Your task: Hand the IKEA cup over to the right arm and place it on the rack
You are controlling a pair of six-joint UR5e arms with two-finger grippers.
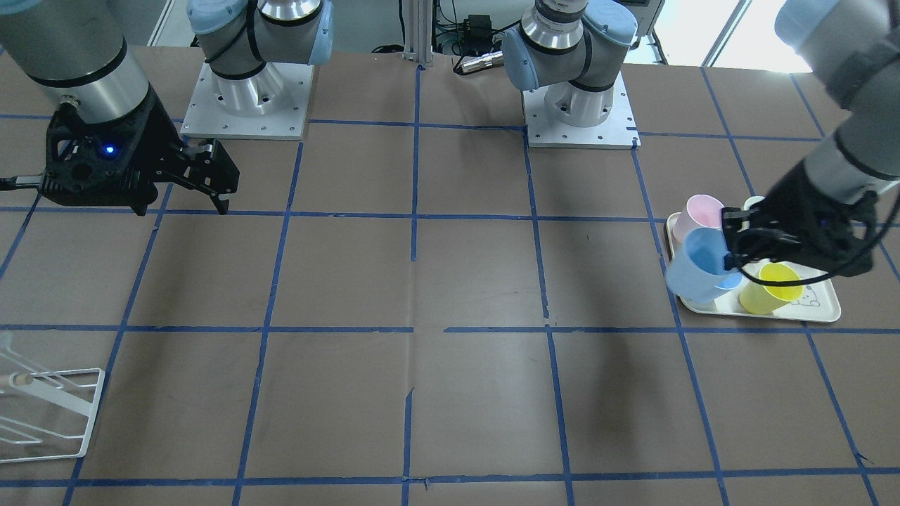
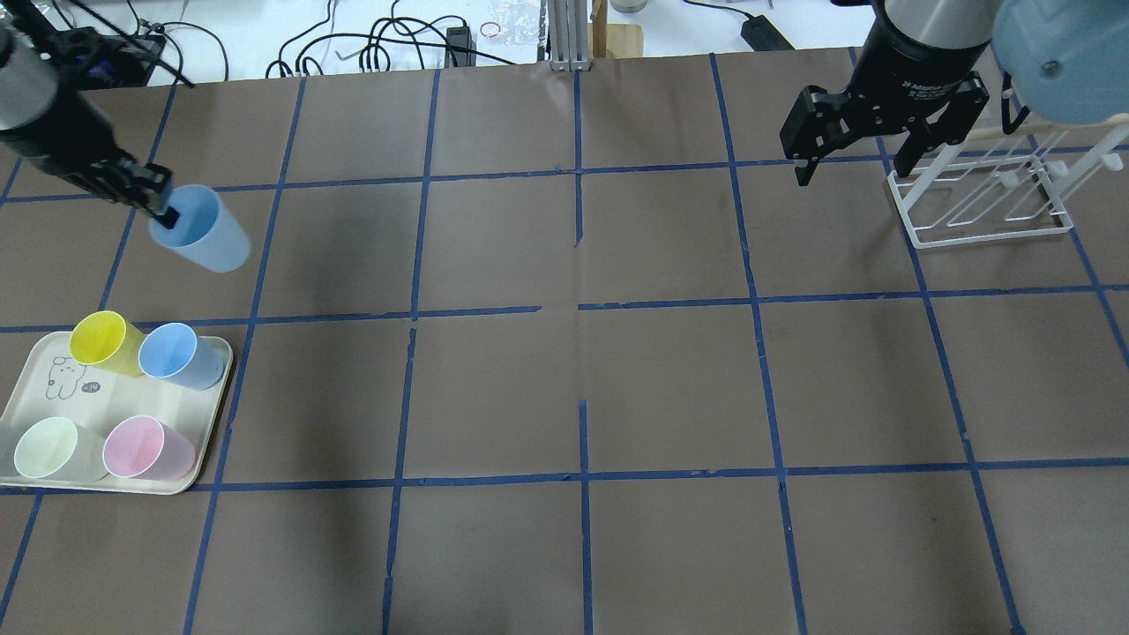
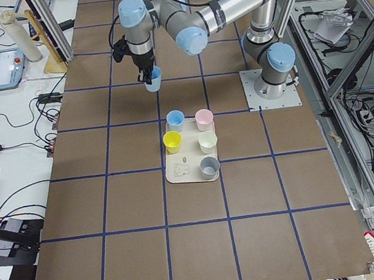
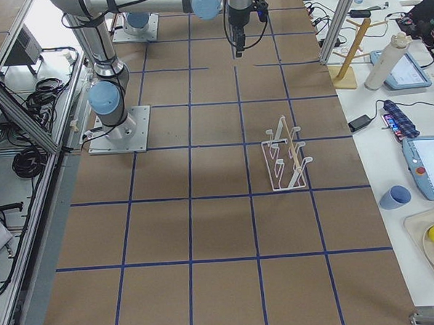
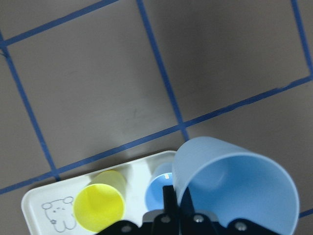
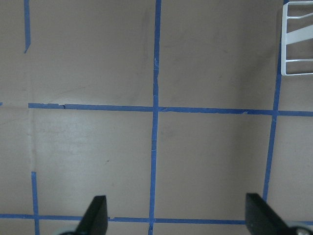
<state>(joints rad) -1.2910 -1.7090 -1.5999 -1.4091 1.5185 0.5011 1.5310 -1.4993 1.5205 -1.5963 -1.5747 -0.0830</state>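
My left gripper (image 2: 161,210) is shut on the rim of the IKEA cup (image 2: 203,234), a pale icy-blue cup with a brighter blue inside. It holds the cup tilted in the air beyond the tray. The cup also shows in the front view (image 1: 692,270), in the left wrist view (image 5: 234,186) and in the left side view (image 3: 154,80). My right gripper (image 2: 852,173) is open and empty, high over the table beside the rack (image 2: 979,207); its fingers (image 6: 95,215) frame bare table. The white wire rack also shows in the front view (image 1: 53,414) and the right side view (image 4: 286,159).
A cream tray (image 2: 216,397) at the near left holds a yellow cup (image 2: 101,339), a more saturated blue cup (image 2: 176,353), a pale green cup (image 2: 48,448) and a pink cup (image 2: 141,448). A grey cup (image 3: 209,167) shows on it in the left side view.
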